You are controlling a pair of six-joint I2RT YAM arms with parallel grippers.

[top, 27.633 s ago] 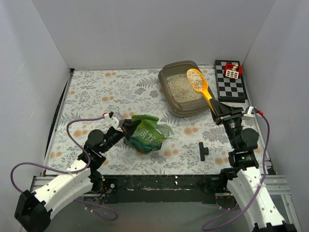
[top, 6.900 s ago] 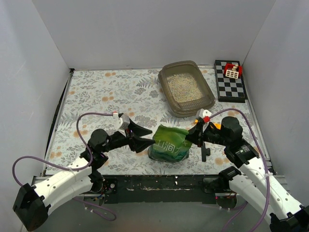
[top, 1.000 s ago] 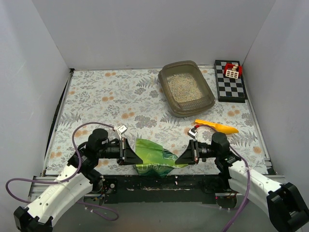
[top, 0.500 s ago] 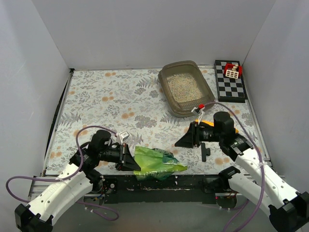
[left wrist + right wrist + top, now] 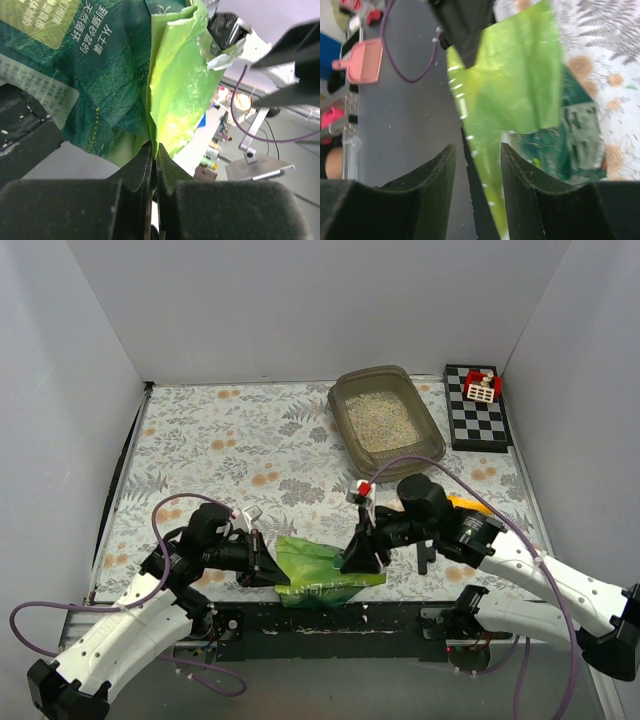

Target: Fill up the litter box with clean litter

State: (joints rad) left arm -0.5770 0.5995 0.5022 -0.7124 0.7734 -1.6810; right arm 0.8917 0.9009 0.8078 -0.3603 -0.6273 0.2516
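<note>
The grey-brown litter box stands at the back right with pale beige litter inside. The crinkled green bag is held up at the table's front edge. My left gripper is shut on the bag's left edge; in the left wrist view the light-green foil is pinched between the jaws. My right gripper is open just above the bag's right end; in the right wrist view the bag's edge runs between the spread jaws. The yellow-orange scoop peeks out behind the right arm.
A black-and-white checkered board with a small red-and-white toy lies at the back right corner. A small black part lies beside the right arm. White walls enclose the floral tabletop.
My right arm has swung left from near the scoop to the bag's right end, jaws open. The left gripper keeps its hold on the bag, which has stayed at the front edge.
</note>
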